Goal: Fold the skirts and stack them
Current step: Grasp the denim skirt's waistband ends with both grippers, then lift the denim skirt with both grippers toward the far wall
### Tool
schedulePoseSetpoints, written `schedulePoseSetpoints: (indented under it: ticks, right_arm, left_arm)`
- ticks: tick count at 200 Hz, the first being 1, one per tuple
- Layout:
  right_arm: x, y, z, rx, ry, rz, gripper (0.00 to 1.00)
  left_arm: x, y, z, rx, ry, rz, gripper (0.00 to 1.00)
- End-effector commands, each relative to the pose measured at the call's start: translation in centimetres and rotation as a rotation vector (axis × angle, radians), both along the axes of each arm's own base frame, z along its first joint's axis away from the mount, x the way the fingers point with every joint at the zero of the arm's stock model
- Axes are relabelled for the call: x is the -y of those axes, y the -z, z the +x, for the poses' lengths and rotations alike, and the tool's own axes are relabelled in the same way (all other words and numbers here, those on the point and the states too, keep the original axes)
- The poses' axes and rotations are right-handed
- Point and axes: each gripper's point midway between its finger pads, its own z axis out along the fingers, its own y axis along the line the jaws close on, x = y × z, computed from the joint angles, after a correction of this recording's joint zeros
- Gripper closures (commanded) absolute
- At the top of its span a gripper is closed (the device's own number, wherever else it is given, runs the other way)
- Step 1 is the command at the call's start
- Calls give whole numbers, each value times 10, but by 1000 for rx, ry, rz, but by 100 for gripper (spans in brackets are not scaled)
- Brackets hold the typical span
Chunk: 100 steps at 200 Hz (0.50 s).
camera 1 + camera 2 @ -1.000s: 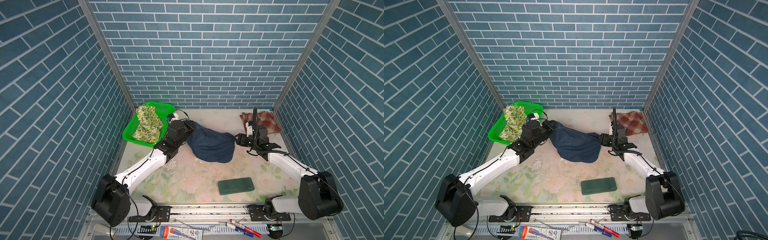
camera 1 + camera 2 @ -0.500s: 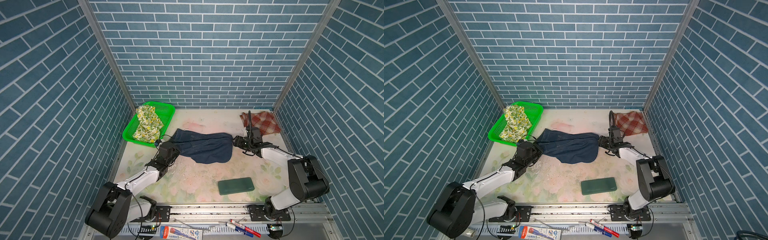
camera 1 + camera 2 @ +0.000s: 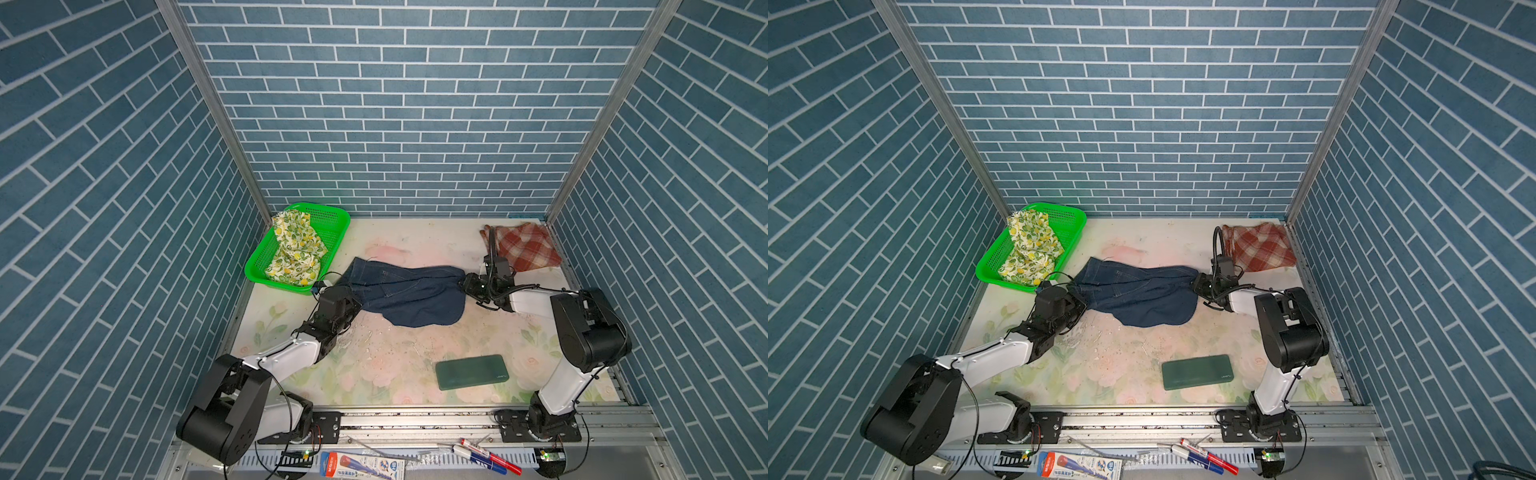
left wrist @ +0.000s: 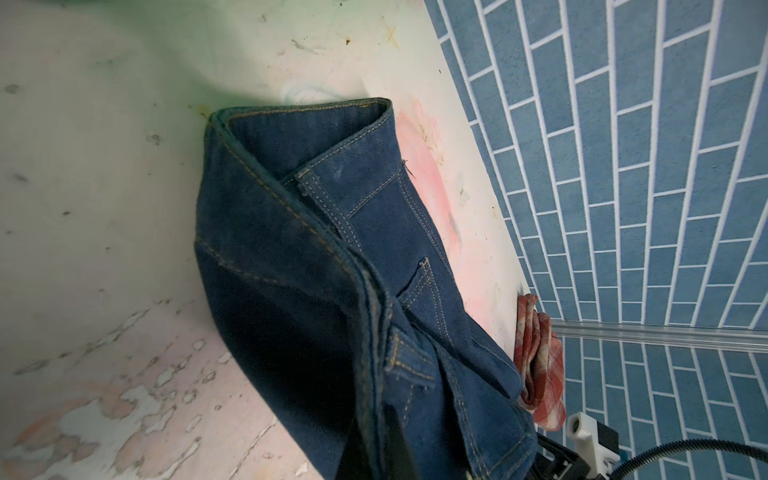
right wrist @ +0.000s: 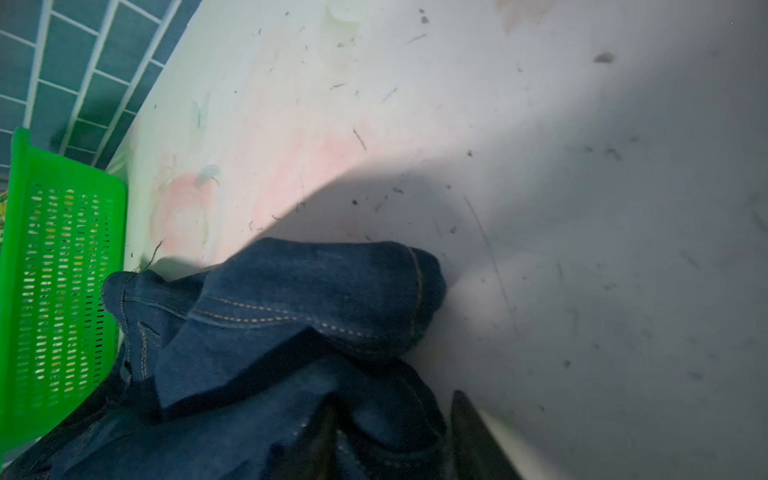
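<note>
Denim skirt flat mid-tabletop. L gripper clenched on its waistband end; R gripper at opp. end, cloth betw. jaws, grip can't be told. Plaid skirt in far corner; lemon skirt in basket.

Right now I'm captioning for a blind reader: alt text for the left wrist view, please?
A dark blue denim skirt lies bunched on a pale, scuffed floral table. Beyond it, a rust-red plaid skirt sits near the blue brick wall.
</note>
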Motion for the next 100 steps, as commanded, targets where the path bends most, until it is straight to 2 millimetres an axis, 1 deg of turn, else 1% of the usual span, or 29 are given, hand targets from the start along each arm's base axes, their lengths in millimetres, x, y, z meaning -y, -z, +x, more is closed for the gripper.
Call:
schedulePoseSetpoints:
  ticks: [1, 13, 27, 30, 32, 42, 56, 74, 91, 100]
  right_arm:
    - [-18, -58, 31, 185, -42, 54, 100]
    - [-15, -83, 35, 250, -45, 29, 100]
    - [-10, -111, 35, 307, -48, -2, 100]
    - [-9, -117, 34, 317, -48, -9, 100]
    - [-9, -120, 33, 322, -50, -15, 100]
    - [-3, -139, 31, 351, -44, -49, 100]
    - [5, -166, 24, 394, -35, -96, 100]
    - [16, -203, 13, 454, -24, -145, 100]
    - [24, -236, 2, 500, -18, -180, 100]
    - [33, -253, 0, 525, 14, -211, 100]
  left_arm:
    - [8, -35, 20, 70, 23, -11, 100]
    - [11, -59, 30, 114, 30, -13, 100]
    - [13, -90, 40, 165, 35, -12, 100]
    - [13, -93, 41, 169, 36, -8, 100]
    - [14, -103, 44, 187, 37, -12, 100]
    - [14, -127, 51, 226, 33, -19, 100]
    - [13, -160, 58, 291, 44, 3, 100]
    - [11, -197, 63, 354, 43, 19, 100]
    - [6, -225, 67, 400, 34, 30, 100]
    - [2, -238, 69, 423, 28, 37, 100]
